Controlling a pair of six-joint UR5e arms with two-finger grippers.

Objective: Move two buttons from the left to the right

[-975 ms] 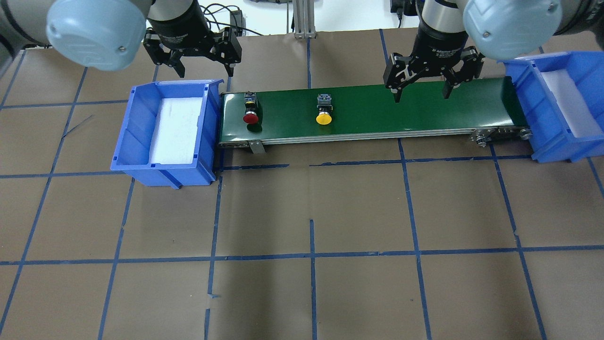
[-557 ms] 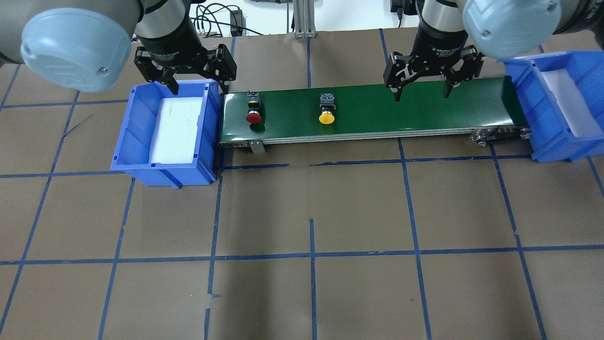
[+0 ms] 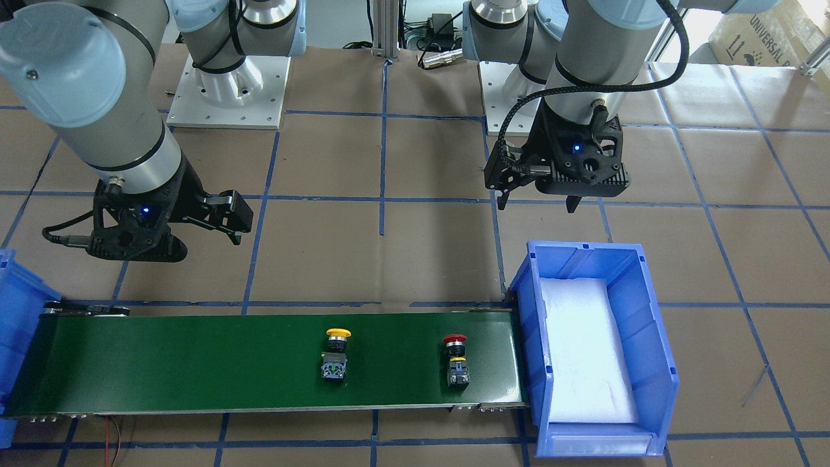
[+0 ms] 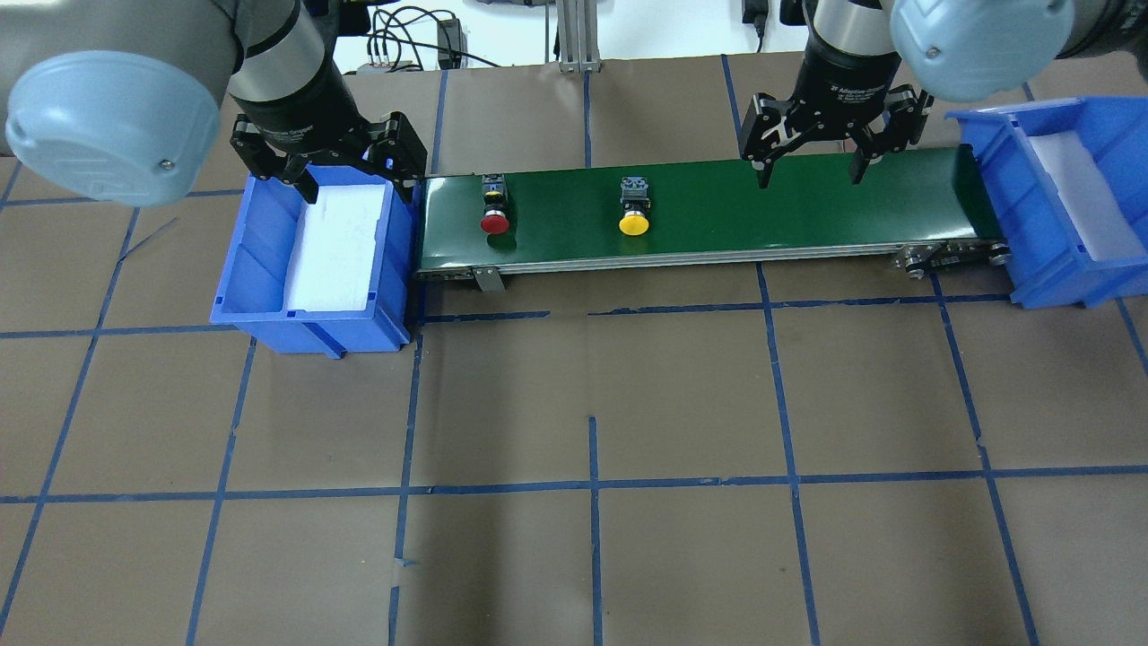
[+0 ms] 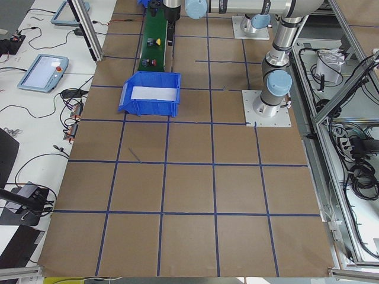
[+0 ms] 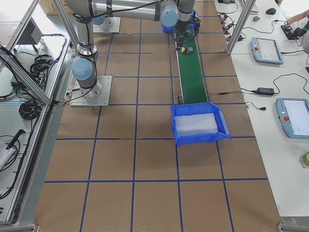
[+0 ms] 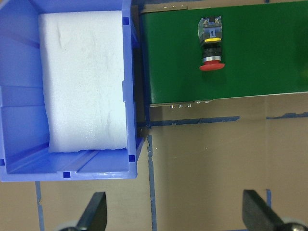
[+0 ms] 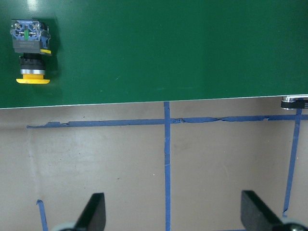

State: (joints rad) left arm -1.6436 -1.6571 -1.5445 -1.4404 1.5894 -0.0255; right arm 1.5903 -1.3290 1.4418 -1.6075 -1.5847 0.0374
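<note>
So both buttons are lying on their sides on the green conveyor belt [image 4: 762, 211], caps pointing toward the robot's side. The red button [image 4: 494, 206] is sitting near the belt's left end, close to the left blue bin [image 4: 256, 242] but not touching it. The yellow button [image 4: 634, 206] is lying further along, roughly toward the middle of the belt. The two are well apart from each other, and neither is anywhere near the right blue bin [image 4: 995, 179] at the belt's other end.

The left gripper [image 4: 356, 184] is hovering up in the air by the robot-side edge of the left bin. Its fingers are spread wide and it's not holding anything. Its wrist camera is looking down at the white foam pad [image 4: 332, 242] lining that bin, with the red button off to the side on the belt.

The right gripper [image 4: 810, 175] is hanging over the robot-side edge of the belt toward its right end, fingers also spread apart and empty. Its wrist camera is catching the yellow button up in a corner of the frame.
</note>
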